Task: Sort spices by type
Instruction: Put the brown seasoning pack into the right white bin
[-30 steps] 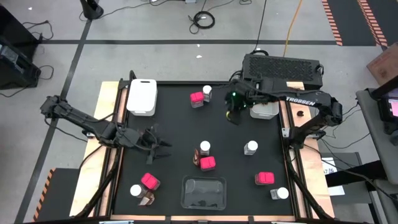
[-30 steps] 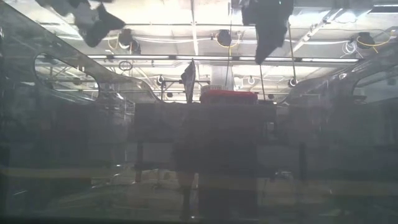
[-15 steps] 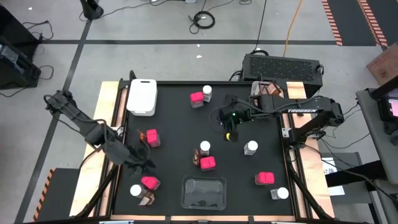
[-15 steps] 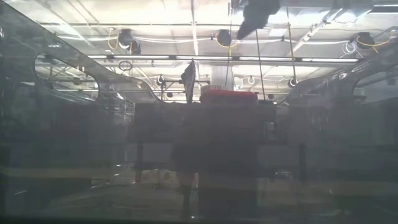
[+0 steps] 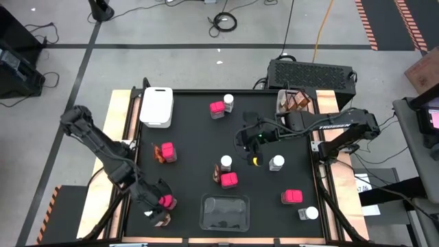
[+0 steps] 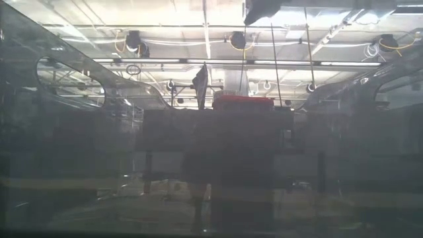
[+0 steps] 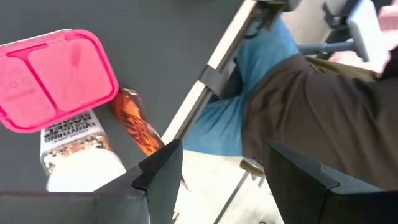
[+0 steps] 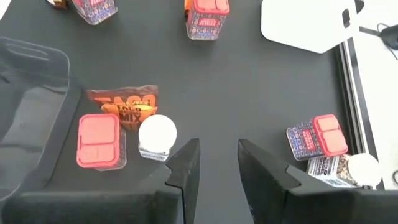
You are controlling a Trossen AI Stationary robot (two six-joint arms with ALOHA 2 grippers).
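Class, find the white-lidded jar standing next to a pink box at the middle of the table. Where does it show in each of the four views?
High view: white-lidded jar mid-table, next to the pink box.
Low view: not in it.
Left wrist view: not in it; the jar there is a different one.
Right wrist view: left of centre, beside the same pink box.
Shared landmark: the clear tray, also at the right wrist view's left edge.

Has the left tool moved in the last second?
Yes. The left tool went from beside the white tray down toward the table's near edge, by the pink box.
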